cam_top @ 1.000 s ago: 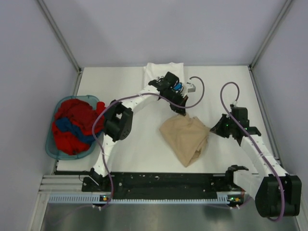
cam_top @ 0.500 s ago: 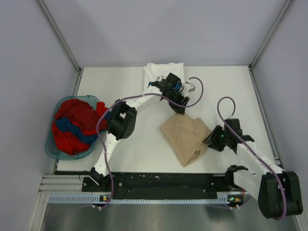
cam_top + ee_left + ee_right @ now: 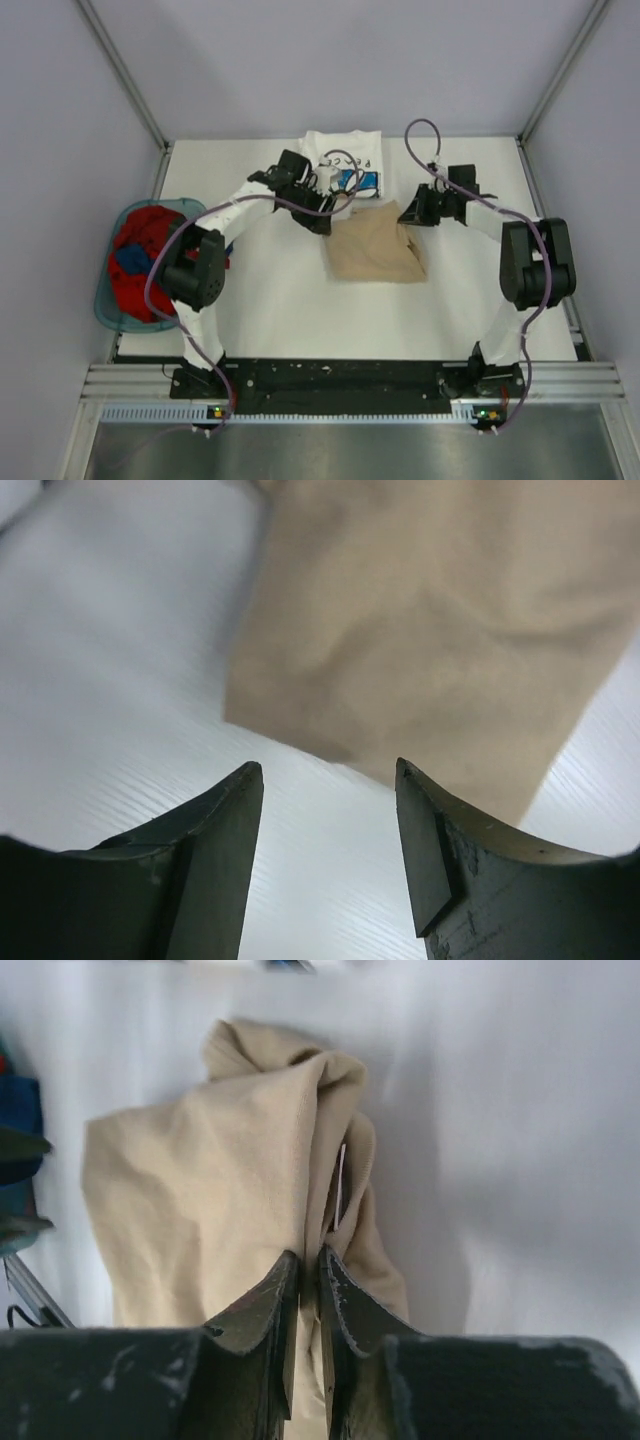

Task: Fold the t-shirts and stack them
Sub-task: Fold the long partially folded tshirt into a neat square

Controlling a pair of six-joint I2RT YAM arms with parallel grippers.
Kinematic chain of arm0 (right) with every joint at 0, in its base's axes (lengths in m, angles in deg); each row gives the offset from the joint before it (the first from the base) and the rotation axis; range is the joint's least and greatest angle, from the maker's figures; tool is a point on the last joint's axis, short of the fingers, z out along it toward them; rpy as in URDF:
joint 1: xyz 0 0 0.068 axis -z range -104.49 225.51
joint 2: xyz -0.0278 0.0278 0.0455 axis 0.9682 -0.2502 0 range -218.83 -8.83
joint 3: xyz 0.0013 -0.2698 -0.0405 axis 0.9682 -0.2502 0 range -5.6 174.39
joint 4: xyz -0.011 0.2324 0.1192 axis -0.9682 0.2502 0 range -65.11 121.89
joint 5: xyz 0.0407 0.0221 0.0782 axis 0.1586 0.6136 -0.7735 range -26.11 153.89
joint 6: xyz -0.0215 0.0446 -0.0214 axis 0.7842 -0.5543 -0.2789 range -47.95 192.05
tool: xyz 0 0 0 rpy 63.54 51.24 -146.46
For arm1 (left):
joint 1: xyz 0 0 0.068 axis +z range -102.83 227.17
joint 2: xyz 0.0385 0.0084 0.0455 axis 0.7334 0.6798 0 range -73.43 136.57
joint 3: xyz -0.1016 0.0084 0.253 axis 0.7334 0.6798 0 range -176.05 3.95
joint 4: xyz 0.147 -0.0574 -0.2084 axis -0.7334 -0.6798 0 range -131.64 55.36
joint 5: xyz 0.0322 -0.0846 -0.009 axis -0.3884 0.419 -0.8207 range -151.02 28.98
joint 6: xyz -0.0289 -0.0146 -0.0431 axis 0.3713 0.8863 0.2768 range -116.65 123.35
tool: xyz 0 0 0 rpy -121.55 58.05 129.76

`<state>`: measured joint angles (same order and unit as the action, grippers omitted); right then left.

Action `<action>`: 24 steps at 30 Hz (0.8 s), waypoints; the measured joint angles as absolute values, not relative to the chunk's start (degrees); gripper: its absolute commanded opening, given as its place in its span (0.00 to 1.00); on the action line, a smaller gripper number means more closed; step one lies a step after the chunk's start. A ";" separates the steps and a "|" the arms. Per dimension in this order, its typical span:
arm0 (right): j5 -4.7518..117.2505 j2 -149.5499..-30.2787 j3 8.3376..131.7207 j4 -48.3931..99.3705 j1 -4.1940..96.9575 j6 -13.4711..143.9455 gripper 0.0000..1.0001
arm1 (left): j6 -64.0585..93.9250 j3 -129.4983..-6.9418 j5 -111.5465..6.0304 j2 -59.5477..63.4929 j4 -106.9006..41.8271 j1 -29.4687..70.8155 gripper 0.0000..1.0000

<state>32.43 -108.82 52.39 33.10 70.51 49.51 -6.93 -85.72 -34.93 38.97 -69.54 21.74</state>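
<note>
1. While the tan t-shirt [image 3: 375, 252] lies bunched mid-desk [image 3: 270, 300], left end effector [image 3: 330, 780] hangs apart, empty, just off its edge.
2. Right end effector [image 3: 308, 1265] is pinched together on a fold.
3. Light, limp, drapey cloth; best gripped at hem corners.

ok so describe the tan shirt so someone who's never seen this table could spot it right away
Start at the white table and look at its middle, just in front of the printed white shirt at the far edge. The tan shirt lies there as a loosely bunched plain beige heap between the two grippers, the only plain, unprinted cloth outside the teal basket.
</note>
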 measured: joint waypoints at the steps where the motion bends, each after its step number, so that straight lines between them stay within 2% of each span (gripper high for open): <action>1: 29.78 -111.66 57.20 33.67 69.75 51.95 0.27 | -6.58 -83.14 -34.82 36.82 -68.64 21.57 0.60; 4: 27.92 -116.12 66.86 36.71 67.63 56.41 0.43 | -5.60 -77.26 -34.43 32.63 -67.48 20.74 0.60; 7: 30.70 -115.31 69.86 39.35 66.89 58.56 0.48 | -5.51 -75.75 -34.82 32.17 -67.57 20.15 0.61; 11: 36.58 -109.63 66.69 42.24 68.63 59.28 0.54 | -5.40 -75.82 -35.81 32.19 -67.24 20.80 0.63; 13: 37.61 -107.07 65.40 42.72 69.29 59.71 0.59 | -4.92 -76.01 -36.18 32.23 -67.20 21.92 0.67; 17: 37.06 -106.20 66.56 42.11 68.92 60.52 0.60 | -3.65 -76.91 -36.14 32.56 -66.67 25.17 0.70; 18: 37.02 -107.03 67.52 42.11 68.44 60.57 0.60 | -3.41 -77.13 -36.05 32.91 -66.32 25.87 0.75; 19: 37.02 -108.47 69.13 42.08 67.83 60.59 0.60 | -3.15 -77.35 -35.89 33.33 -66.13 26.38 0.92; 24: 37.13 -118.98 77.42 40.66 64.24 60.35 0.60 | -2.49 -79.36 -34.17 38.40 -65.91 26.75 0.91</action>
